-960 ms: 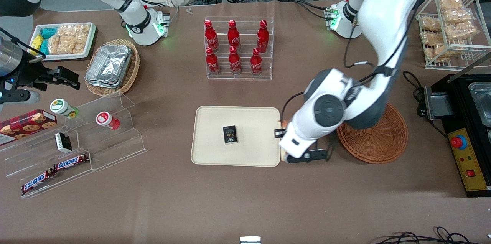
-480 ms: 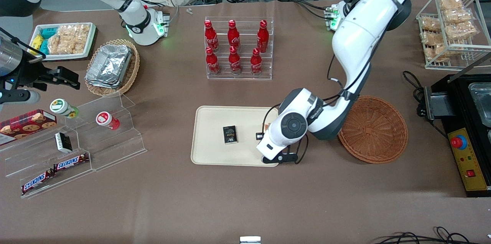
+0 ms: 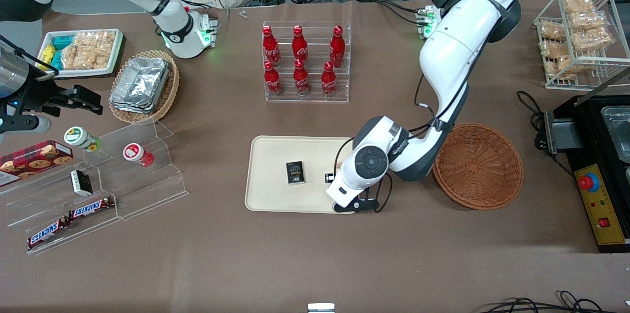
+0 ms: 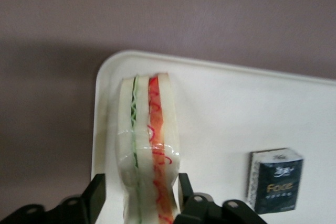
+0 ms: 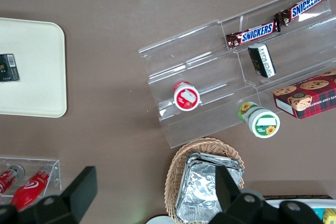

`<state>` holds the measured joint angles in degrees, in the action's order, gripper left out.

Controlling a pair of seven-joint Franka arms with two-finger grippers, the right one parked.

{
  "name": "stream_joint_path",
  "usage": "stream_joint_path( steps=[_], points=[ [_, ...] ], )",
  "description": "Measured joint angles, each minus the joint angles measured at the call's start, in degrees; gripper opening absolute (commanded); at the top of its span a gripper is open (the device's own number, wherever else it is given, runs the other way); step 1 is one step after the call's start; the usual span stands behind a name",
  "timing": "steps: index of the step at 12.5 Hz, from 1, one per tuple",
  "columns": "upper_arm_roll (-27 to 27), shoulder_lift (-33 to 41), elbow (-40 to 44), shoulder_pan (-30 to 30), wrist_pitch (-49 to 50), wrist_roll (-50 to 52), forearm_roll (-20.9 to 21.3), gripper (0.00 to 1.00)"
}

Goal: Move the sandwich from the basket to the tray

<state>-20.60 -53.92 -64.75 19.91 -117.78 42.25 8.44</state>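
**Over the tray's corner: set the sandwich down flat and clear of the box**

Between the jaws of the gripper (image 4: 137, 203), the sandwich (image 4: 147, 140) stands on edge, its green and orange-red layers running along the side that shows, the pale bread coming free where the two black fingers (image 4: 97, 195) part from it on either side. The jaws are opening around it, and it is over the tray (image 3: 275, 155), above the corner at the basket's end and nearer the front camera. In the front view the arm's wrist hides the sandwich almost wholly.

A good placement, as I judge it, means lowering straight down until the bread's lower edge meets the tray floor, then letting go gently. The wedge sits close to the rim, so nudging it a little toward the tray's middle before release would keep it from tipping over the lip onto the table. Soft bread deforms, so the fingers should part slowly and lift clear without dragging it.

The small dark box (image 3: 295, 172) lies near the tray's middle, well apart from the sandwich. The basket (image 3: 478, 166), just beside the tray toward the working arm's end, holds nothing.
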Motion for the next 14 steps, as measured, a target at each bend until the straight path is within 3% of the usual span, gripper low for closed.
stream_joint_path(
  steps=[3,6,8,11,14],
  points=[
    [3.6,5.9,1.1,0.0,4.1,2.9,0.0,1.0],
    [9.6,14.2,1.2,-0.1,17.1,2.7,0.0,1.0],
    [15.2,18.8,-0.2,0.0,22.0,-3.4,-1.9,1.0],
    [26.8,27.4,-8.3,-0.2,23.5,-19.7,-10.7,1.0],
    [33.9,37.1,-18.6,-0.9,23.7,-32.8,-12.6,1.0]
  ],
)
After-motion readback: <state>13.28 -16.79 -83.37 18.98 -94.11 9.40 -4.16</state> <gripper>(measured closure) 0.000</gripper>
